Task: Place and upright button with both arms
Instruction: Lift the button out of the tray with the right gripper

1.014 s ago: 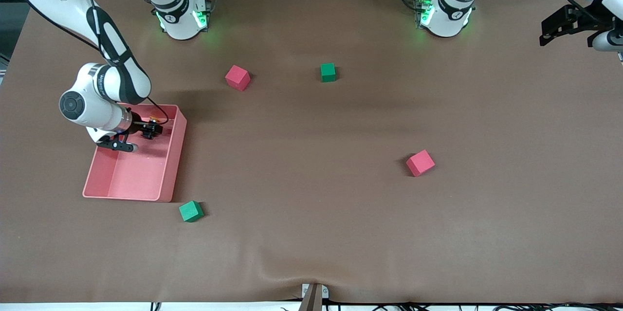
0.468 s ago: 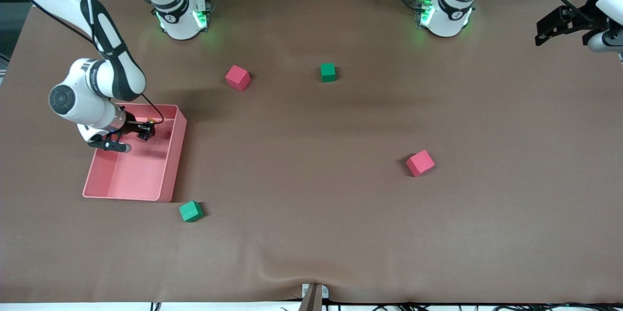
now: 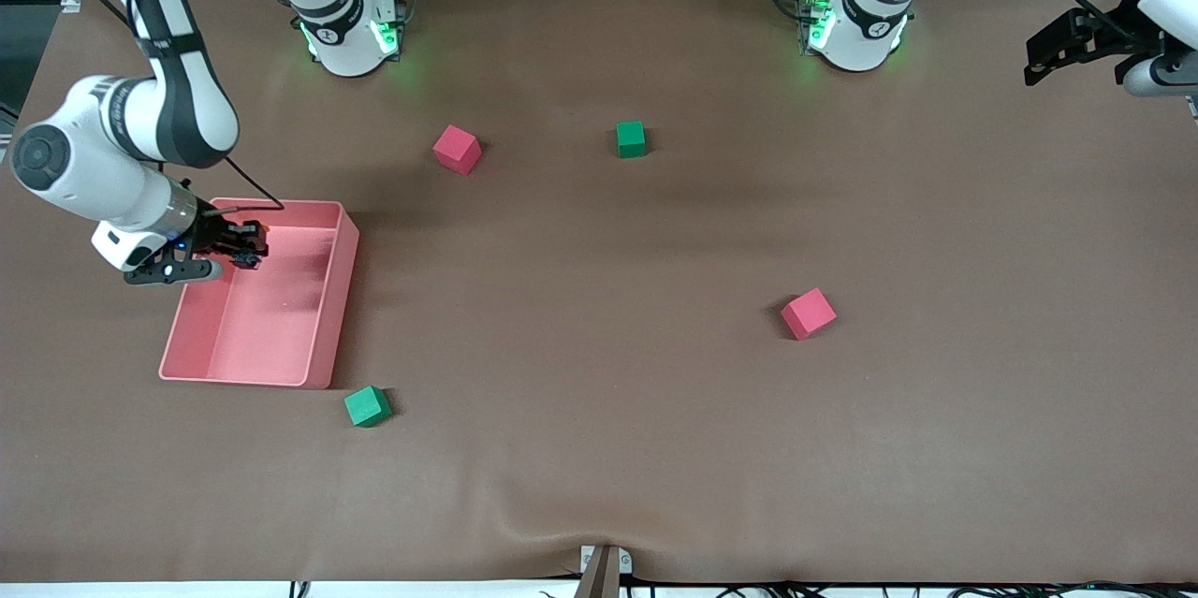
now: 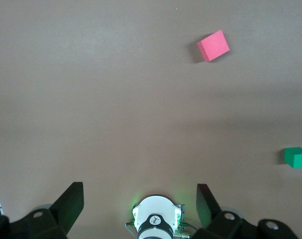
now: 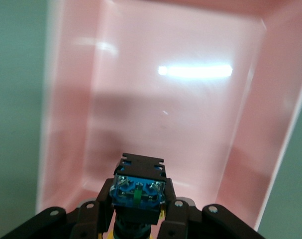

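Over the pink tray point(image 3: 323, 299), at the right arm's end of the table: right gripper point(image 3: 245, 247) clamped on the button point(image 5: 138, 191), fingers point(image 5: 178, 216) pressed against the black body from both sides. Bluish base with its terminals turned up toward the wrist camera, so apparently held lying sideways or cap-down rather than upright; orange cap barely glimpsed at the fingertips in the front view. Held clear of the tray floor, above the corner farthest from the front camera. Probably just picked out of the tray for carrying to open table, where a second gripper can help turn it.

Up at the left arm's end of the table, near the edge: left gripper point(image 3: 1053, 55) waiting, fingers point(image 4: 71, 201) spread wide apart, nothing between them. Likely parked there, ready for a handover or a re-grip.

Scattered on the brown tabletop point(image 3: 599, 392): two pink-red foam cubes point(image 3: 458, 149) point(image 3: 809, 313) and two green foam cubes point(image 3: 631, 138) point(image 3: 367, 406), all well apart from the tray's interior and untouched. Wide bare stretch mid-table, a sensible spot for setting the button down.
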Controlling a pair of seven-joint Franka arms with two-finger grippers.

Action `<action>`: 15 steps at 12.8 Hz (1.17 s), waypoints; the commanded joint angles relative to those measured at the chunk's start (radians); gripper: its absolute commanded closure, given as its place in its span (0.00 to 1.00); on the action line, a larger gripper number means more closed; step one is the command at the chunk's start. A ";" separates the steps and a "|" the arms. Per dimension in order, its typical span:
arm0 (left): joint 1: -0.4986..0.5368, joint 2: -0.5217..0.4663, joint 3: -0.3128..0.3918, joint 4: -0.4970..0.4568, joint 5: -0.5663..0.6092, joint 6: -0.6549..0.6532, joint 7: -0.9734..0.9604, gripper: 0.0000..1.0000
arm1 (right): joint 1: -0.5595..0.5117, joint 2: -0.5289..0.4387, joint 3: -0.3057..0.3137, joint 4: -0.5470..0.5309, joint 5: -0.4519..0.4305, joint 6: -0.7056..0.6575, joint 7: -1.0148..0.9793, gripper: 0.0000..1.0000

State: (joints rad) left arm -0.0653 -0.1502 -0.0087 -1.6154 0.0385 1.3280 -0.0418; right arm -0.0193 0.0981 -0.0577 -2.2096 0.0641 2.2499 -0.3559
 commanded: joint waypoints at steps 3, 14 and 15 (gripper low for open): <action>0.010 -0.025 -0.007 -0.031 -0.015 0.014 -0.012 0.00 | 0.279 0.086 0.004 0.270 0.003 -0.173 -0.104 0.90; 0.016 -0.017 -0.004 -0.054 -0.015 0.036 -0.012 0.00 | 0.731 0.569 0.004 0.780 0.006 -0.115 0.160 0.90; 0.016 -0.017 -0.004 -0.057 -0.017 0.037 -0.012 0.00 | 0.760 0.577 0.004 0.780 0.010 -0.084 0.154 0.90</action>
State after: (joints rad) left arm -0.0607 -0.1502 -0.0072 -1.6514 0.0384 1.3504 -0.0418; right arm 0.6770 0.6301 -0.0395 -1.4917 0.0655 2.1474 -0.2032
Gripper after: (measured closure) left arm 0.000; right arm 0.577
